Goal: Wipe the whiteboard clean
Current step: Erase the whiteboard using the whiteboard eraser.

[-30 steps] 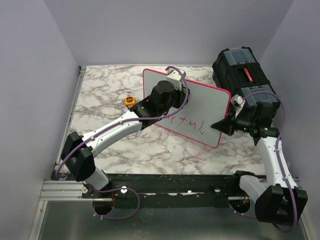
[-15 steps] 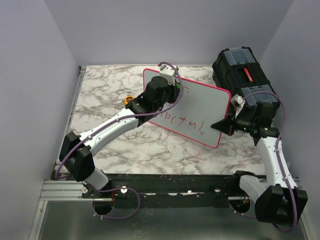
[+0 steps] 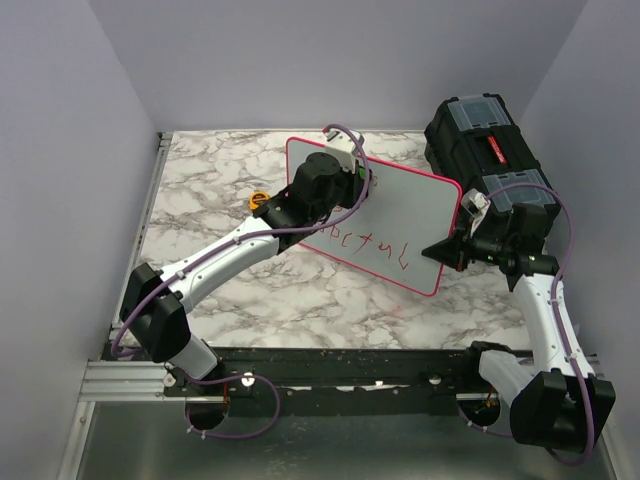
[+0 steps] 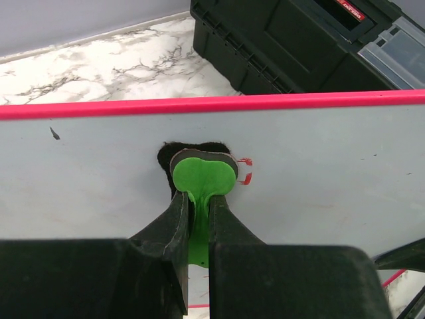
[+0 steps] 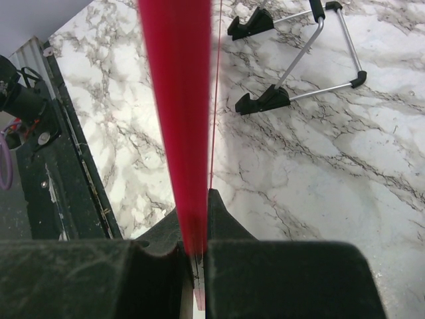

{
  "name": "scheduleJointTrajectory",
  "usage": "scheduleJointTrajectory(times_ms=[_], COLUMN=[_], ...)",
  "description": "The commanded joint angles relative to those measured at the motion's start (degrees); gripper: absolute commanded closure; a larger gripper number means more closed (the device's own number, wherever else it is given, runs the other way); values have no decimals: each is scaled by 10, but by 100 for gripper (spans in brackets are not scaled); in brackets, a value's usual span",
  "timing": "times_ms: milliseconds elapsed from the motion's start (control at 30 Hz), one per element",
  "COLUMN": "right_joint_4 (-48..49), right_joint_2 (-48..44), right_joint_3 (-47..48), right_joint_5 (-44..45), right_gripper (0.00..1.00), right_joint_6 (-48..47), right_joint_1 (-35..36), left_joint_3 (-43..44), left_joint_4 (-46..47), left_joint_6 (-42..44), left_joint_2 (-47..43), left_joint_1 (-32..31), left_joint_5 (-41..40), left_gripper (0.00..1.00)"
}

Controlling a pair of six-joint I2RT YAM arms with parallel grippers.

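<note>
From above I see one marble-patterned tabletop (image 3: 215, 180) boxed in by plain lilac walls (image 3: 350, 60). On it stands one whiteboard (image 3: 410, 205), tilted, right of centre. One black toolbox (image 3: 480, 140) sits behind its right end, and one small orange object (image 3: 260, 199) lies just left of it. A single line of red lettering (image 3: 372, 243) runs along the board's lower part.

Two arms are in view – my left gripper (image 3: 352, 168) at the board's upper left, my right gripper (image 3: 447, 250) at its lower right corner.

Left wrist: the left gripper (image 4: 198, 211) pinches one green eraser (image 4: 203, 174), its dark pad against the white face just under the pink-red rim. Two small red marks (image 4: 246, 170) sit beside it.

Right wrist: the right gripper (image 5: 194, 232) is clamped on the rim, seen edge-on. One wire stand (image 5: 260, 102) with two black feet rests on the marble.
</note>
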Motion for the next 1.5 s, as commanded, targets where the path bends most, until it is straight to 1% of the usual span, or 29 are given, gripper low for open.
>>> scheduleJointTrajectory(times_ms=[0,267,500,600,733,833,933,1133,1233,1333,1467], right_joint_4=[15,15,15,16,16,16,16,17,17,16,16], right_joint_2=[-20,-18,-18,-21,-20,-20,-19,-20,-19,-20,-22], right_joint_3=[12,13,13,11,12,12,12,11,11,12,12], right_joint_5=[-61,-64,-61,-60,-62,-62,-62,-60,-60,-61,-62], right_gripper=[100,100,99,100,100,100,99,100,99,100,100], right_joint_6=[-37,-37,-37,-37,-37,-37,-36,-36,-36,-36,-36], right_joint_1=[7,6,7,7,7,7,6,7,6,7,7], left_joint_3=[13,25,48,43,12,1,8,43,47,42,25], left_joint_4=[-8,-16,-18,-21,-13,-8,-7,-12,-12,-16,-13], left_joint_6=[4,7,2,10,3,-2,-11,-3,-1,8,3], left_joint_2=[0,-3,21,16,-7,-18,-14,14,21,18,6], left_joint_1=[7,14,-17,-10,22,32,22,-28,-34,-25,7], left_joint_5=[-1,0,12,5,10,13,24,17,19,12,17], left_gripper=[100,100,100,100,100,100,100,100,100,100,100])
